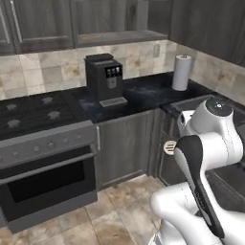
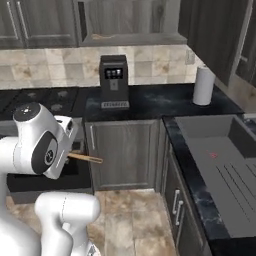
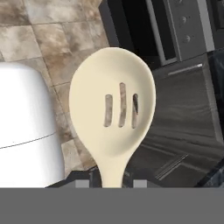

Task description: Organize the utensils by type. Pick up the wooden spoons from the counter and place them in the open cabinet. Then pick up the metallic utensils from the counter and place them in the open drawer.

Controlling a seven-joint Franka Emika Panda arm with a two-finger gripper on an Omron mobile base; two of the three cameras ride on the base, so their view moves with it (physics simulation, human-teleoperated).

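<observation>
The gripper (image 3: 112,183) pinches the handle of the pale, smooth wooden slotted spoon (image 3: 114,113), carried low over the tiled floor (image 1: 115,210) beside the arm. Keep the long handle level while raising it — the oval bowl leads — toward the open dark-wood upper cabinet (image 1: 115,21) above the black speckled counter (image 1: 143,93)

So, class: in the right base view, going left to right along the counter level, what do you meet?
Stove burners → coffee machine → paper towel roll → sink basin.
</observation>
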